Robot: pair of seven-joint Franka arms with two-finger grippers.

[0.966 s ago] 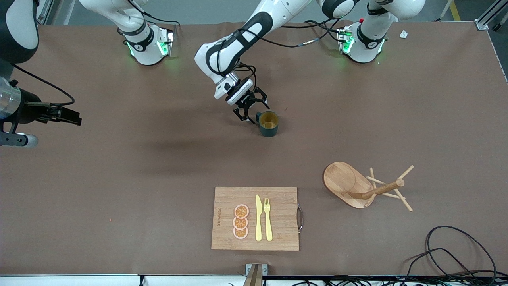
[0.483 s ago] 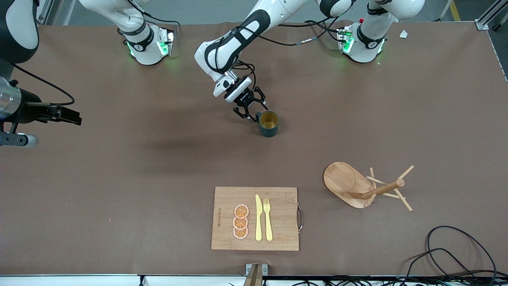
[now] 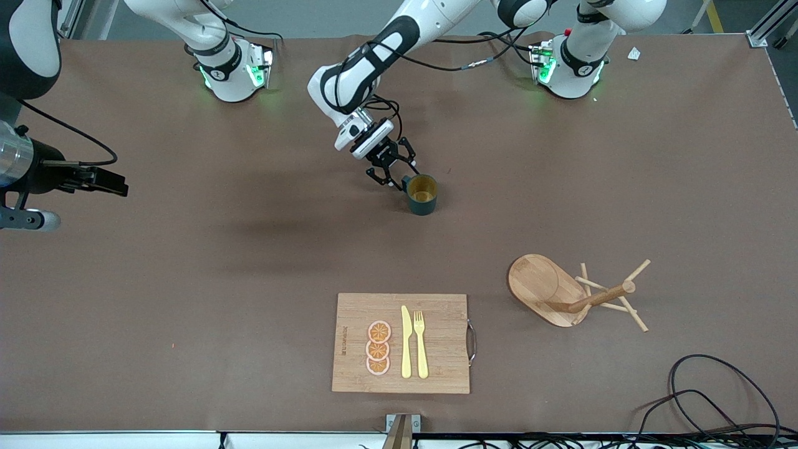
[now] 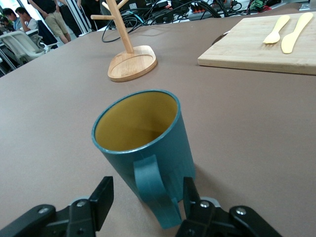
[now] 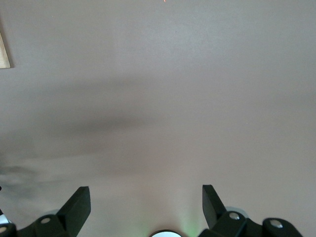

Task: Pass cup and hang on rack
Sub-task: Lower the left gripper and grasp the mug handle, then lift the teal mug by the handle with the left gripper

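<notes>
The dark teal cup [image 3: 422,194] stands upright on the brown table, its tan inside showing. My left gripper [image 3: 399,176] is low beside it, on the side toward the right arm's end of the table. In the left wrist view the cup [image 4: 143,138] fills the middle, and my partly open left gripper [image 4: 147,197] straddles its handle [image 4: 155,190], closing on it. The wooden rack [image 3: 543,288] stands nearer the front camera, toward the left arm's end, and shows in the left wrist view too [image 4: 129,57]. My right gripper [image 3: 117,184] waits open and empty at the right arm's end [image 5: 145,202].
A wooden cutting board [image 3: 442,324] lies near the table's front edge with orange slices [image 3: 378,348], a yellow knife [image 3: 406,343] and a fork [image 3: 421,344] on it. Black cables [image 3: 717,393] lie at the front corner near the rack.
My left gripper has shifted slightly at the cup's handle, its wrist drawing a little toward the robot bases. The cup, the rack and the right arm have not moved.
</notes>
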